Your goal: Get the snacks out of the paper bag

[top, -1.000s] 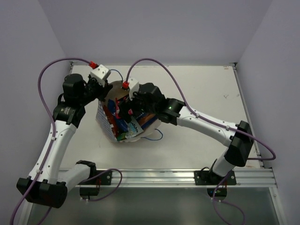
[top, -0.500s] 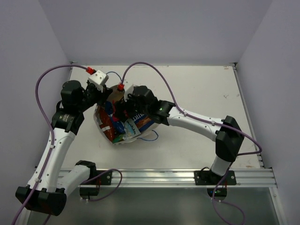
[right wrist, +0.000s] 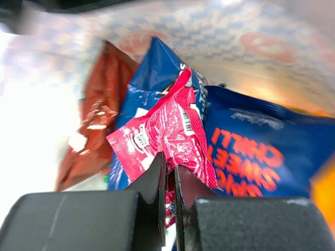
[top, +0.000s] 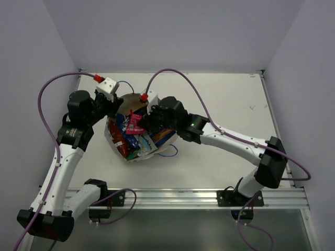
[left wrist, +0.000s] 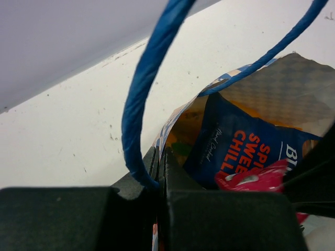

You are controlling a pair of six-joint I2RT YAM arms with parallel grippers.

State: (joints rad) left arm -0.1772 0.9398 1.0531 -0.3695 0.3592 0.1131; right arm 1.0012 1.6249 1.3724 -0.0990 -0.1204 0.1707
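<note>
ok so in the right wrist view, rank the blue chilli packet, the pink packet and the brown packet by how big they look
1. blue chilli packet, largest.
2. pink packet and brown packet: about alike; pink is nearer the camera, so unranked.

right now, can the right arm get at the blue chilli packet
Probably not yet: the right pincer is shut on the pink packet. The blue packet lies uncovered beside it in the bag.

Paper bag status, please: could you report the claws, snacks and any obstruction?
Left claw shut on paper bag rim. Right claw shut on red packet. Blue packet crowding alongside.
</note>
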